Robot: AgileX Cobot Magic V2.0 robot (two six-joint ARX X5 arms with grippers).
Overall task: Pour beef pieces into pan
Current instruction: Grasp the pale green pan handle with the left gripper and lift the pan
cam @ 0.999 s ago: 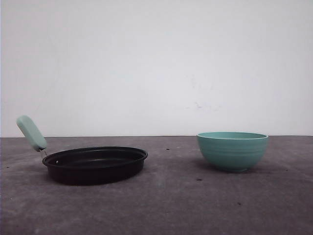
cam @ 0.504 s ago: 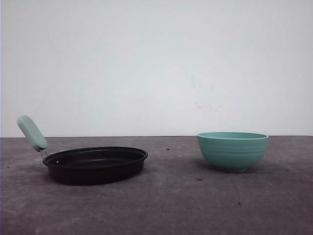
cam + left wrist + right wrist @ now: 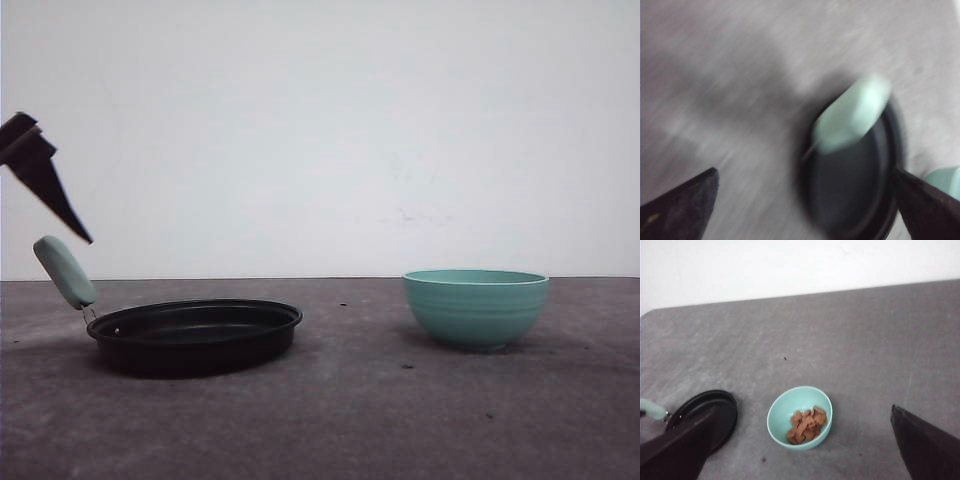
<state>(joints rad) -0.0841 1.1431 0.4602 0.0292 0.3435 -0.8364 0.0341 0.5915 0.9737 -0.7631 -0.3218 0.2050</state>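
Observation:
The black pan (image 3: 195,335) sits at the table's left, and its mint-green handle (image 3: 65,272) angles up to the left. Inside the teal bowl (image 3: 476,310) on the right lie the beef pieces (image 3: 806,424), a heap of reddish-brown chunks. My left gripper (image 3: 50,185) hangs in the air above the pan handle. In its blurred wrist view the left gripper (image 3: 806,170) is open, holding nothing, with the handle (image 3: 852,120) and pan (image 3: 855,195) beneath. High over the bowl (image 3: 790,407), my right gripper (image 3: 804,408) is open and holds nothing.
Grey table surface lies between pan and bowl and in front of both. A white wall stands behind the table's far edge. The pan (image 3: 715,415) shows left of the bowl in the right wrist view.
My left gripper has come into the front view at the upper left, above the pan handle. Pan and bowl have not moved.

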